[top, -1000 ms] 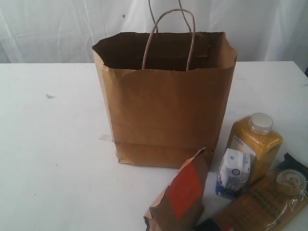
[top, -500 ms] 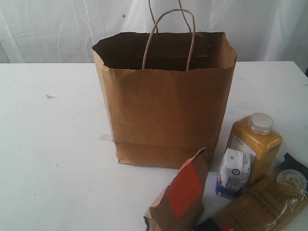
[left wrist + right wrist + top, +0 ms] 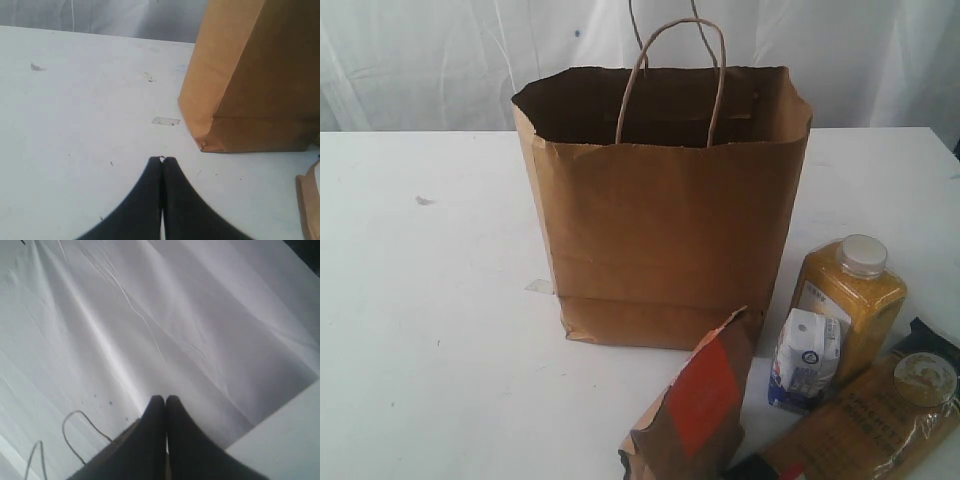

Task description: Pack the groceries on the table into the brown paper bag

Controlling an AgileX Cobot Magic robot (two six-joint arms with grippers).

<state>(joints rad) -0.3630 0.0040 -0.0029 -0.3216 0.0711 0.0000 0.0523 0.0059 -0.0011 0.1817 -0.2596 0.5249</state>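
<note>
Open brown paper bag stands upright on table, groceries clustered beside.

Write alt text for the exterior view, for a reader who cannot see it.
An open brown paper bag with loop handles stands upright on a white table. Toward the picture's lower right sit unpacked groceries: a brown pouch with a red label, a small carton, a yellow bottle and a spaghetti packet.
</note>
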